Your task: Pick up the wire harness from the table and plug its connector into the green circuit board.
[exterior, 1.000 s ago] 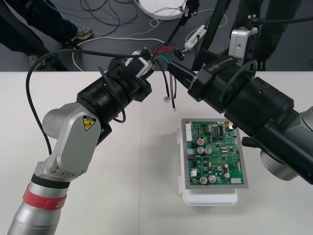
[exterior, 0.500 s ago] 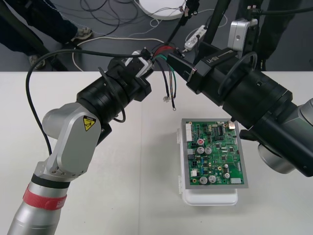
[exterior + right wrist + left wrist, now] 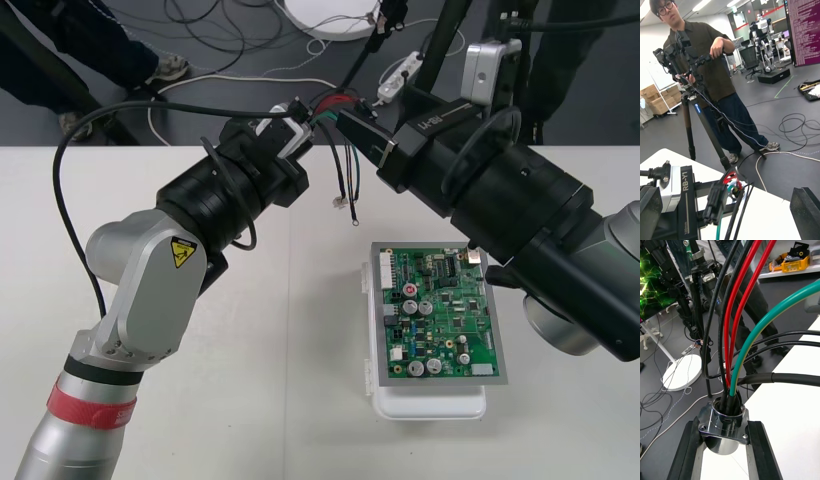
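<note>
Beyond the far edge of the green circuit board (image 3: 440, 315), above the table's (image 3: 250, 350) far rim, the left gripper (image 3: 298, 122) clamps the wire harness (image 3: 345, 165) by its round metal socket (image 3: 724, 423). The flange sits squeezed between the two black fingers (image 3: 688, 450), and red, black and green wires rise out of its mouth. The right gripper (image 3: 358, 135) meets it there from the board's far right, its fingers (image 3: 805, 210) standing wide apart on either side of the wires and closed on nothing. The wires' free ends (image 3: 341, 203) dangle over the tabletop just beyond the board's far left corner, apart from the board. One of these ends carries a small white plug. The board lies flat on its white base (image 3: 430, 400), whose lip juts out past the board's near edge. The right arm's dark body overhangs the board's far right corner. Open tabletop spreads to the board's left as far as the left arm, and a narrower strip runs along its right edge. The lettering "RB-Y1" (image 3: 685, 191) reads on the left gripper's body. A yellow warning sticker (image 3: 181, 251) marks the left arm's silver link, far left of the board.
</note>
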{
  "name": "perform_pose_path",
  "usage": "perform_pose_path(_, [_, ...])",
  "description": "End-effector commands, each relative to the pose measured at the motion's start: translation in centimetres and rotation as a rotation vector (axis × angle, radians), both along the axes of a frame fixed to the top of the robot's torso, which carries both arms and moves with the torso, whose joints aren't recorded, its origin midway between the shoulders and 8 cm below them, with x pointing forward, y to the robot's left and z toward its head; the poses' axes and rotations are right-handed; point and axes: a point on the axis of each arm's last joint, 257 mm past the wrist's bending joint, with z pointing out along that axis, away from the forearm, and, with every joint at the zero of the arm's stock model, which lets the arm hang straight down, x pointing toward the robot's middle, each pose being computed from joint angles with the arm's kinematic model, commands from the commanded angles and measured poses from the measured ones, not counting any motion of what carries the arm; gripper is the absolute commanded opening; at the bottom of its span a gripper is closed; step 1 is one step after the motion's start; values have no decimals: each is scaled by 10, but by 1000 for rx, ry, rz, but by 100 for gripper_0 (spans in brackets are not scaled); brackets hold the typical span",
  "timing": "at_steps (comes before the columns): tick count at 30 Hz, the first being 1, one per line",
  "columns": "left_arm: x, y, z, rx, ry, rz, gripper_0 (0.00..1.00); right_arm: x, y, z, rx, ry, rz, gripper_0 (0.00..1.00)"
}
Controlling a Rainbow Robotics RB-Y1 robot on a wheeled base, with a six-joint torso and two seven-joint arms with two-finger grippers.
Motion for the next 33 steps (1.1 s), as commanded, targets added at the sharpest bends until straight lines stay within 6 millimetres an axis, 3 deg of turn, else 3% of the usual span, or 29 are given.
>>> perform_pose_path(1, [-6, -5, 26, -51, -60, 0, 0, -8, 18, 8, -9, -31, 25, 100])
perform_pose_path(27, [-6, -5, 29, -58, -65, 1, 0, -7, 21, 9, -16, -34, 24, 100])
perform_pose_path(28, [-6, -5, 30, -58, -66, 1, 0, -7, 21, 9, -16, -34, 24, 46])
perform_pose_path(29, [-6, -5, 29, -58, -65, 1, 0, -7, 21, 9, -16, -34, 24, 24])
perform_pose_path(30, [-6, -5, 29, -58, -65, 1, 0, -7, 22, 8, -17, -32, 24, 15])
perform_pose_path(33, [-6, -5, 29, -58, -65, 1, 0, -7, 22, 8, -16, -30, 26, 4])
